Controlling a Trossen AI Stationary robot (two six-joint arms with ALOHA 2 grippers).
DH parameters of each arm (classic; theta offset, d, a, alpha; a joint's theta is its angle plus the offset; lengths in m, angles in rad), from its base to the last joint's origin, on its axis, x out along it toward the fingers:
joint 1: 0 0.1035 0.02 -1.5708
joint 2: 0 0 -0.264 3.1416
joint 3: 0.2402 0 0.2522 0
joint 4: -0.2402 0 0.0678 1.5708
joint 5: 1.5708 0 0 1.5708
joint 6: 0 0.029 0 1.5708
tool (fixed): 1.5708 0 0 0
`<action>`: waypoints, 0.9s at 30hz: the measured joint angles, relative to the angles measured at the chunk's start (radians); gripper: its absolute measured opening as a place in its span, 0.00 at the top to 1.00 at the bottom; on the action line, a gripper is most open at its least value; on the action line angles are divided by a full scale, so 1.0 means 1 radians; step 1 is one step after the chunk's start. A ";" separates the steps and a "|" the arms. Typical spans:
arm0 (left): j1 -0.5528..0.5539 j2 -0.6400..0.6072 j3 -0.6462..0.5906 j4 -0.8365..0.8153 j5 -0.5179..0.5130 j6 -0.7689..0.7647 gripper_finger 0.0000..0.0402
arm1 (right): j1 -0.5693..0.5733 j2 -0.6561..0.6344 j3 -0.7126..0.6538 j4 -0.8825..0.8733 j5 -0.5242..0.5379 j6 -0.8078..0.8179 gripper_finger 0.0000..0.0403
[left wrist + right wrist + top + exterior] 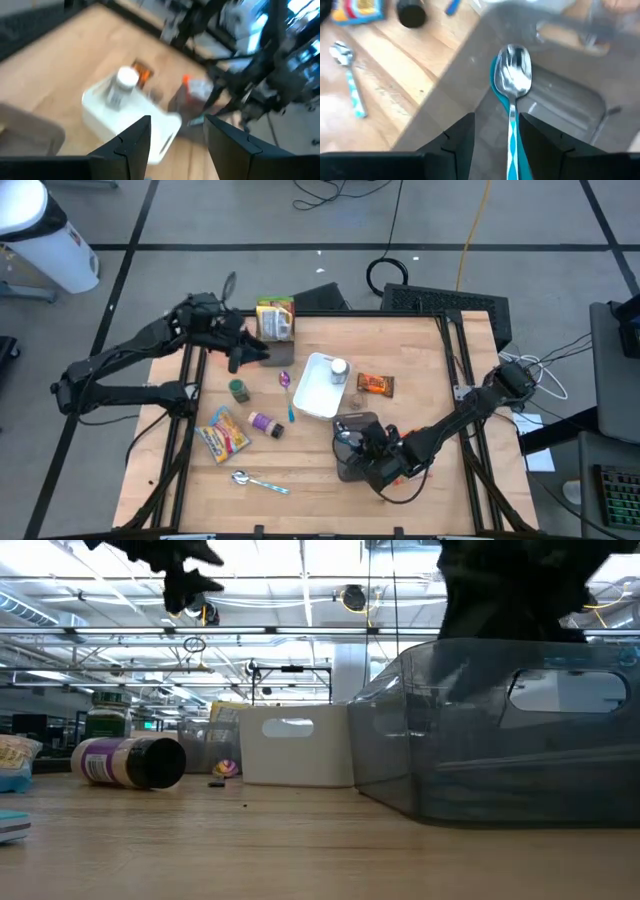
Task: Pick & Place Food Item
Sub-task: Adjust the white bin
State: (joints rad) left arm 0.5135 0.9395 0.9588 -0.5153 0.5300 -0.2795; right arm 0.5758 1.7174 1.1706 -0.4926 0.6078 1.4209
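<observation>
Wooden tabletop (420, 370), two bins at centre. White bin (318, 388) holds white-capped bottle (338, 370). Grey translucent bin (555, 105) just beside it, toward front edge, under right gripper (496, 131): jaws parted, spoon (514, 85) with blue-patterned handle between them, bowl over bin floor; whether it is gripped, cannot tell. Left gripper (175, 131) raised over tabletop's far left, jaws open, empty. Outside bins: second spoon (258, 481), yellow snack packet (224, 434), dark-capped jar (130, 761) on its side, orange snack bar (376, 384).

Lab — taped floor (200, 246), ceiling trusses (300, 635)
</observation>
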 joint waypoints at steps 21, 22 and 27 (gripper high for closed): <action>-0.196 0.285 0.070 -0.065 -0.132 0.169 0.53 | -0.494 -0.203 0.001 -0.159 -0.238 -0.748 0.69; -0.204 0.285 0.084 -0.066 -0.141 0.169 0.53 | -0.529 -0.203 0.001 -0.169 -0.258 -0.788 0.69; -0.227 0.275 0.175 -0.120 -0.204 0.169 0.53 | -0.683 -0.203 0.001 -0.178 -0.345 -1.012 0.72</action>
State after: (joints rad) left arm 0.2860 1.2144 1.1342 -0.6353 0.3257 -0.1108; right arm -0.1069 1.5146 1.1713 -0.6704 0.2631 0.4085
